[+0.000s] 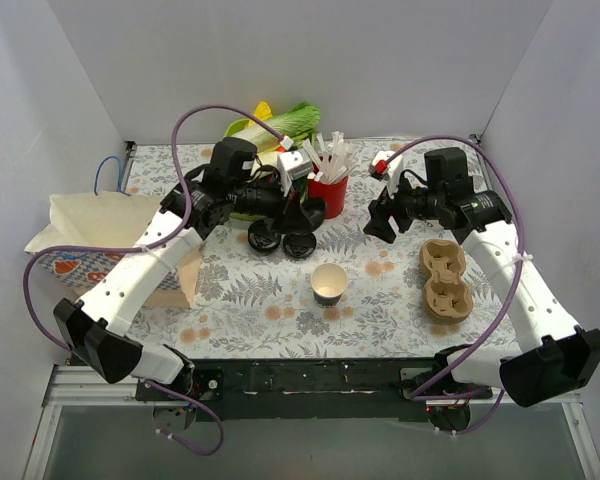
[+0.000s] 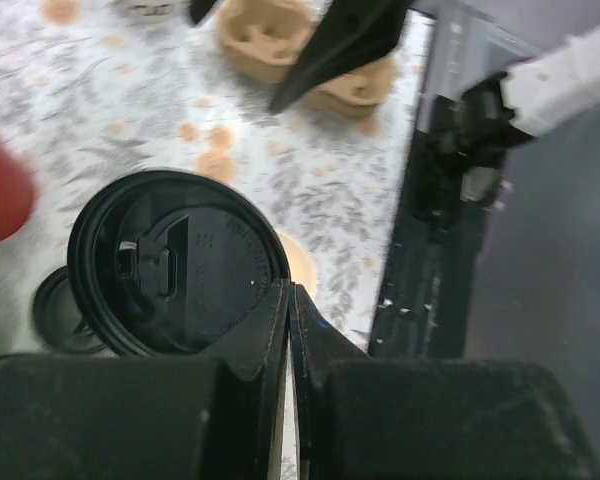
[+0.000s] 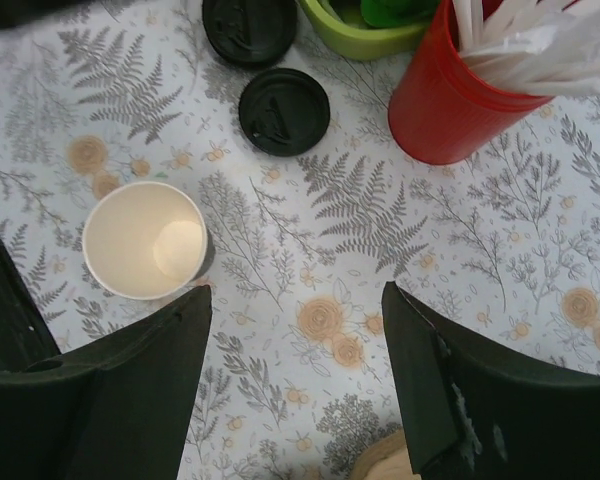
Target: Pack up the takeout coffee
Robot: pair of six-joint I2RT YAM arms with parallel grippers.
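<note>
A small paper cup (image 1: 329, 284) stands upright on the floral tablecloth at the centre, open and with no lid; it also shows in the right wrist view (image 3: 145, 240). No lidded cup is in view. My left gripper (image 2: 290, 290) is shut on the rim of a round black lid (image 2: 175, 265) and holds it above the table, behind the cup near the red straw holder (image 1: 328, 193). My right gripper (image 3: 295, 300) is open and empty, hovering over bare cloth to the right of the cup.
Another black lid (image 2: 60, 310) lies on the cloth under the held one. A brown pulp cup carrier (image 1: 445, 280) sits at the right. A paper bag (image 1: 110, 240) lies at the left. A green bowl with vegetables (image 1: 270, 130) is at the back.
</note>
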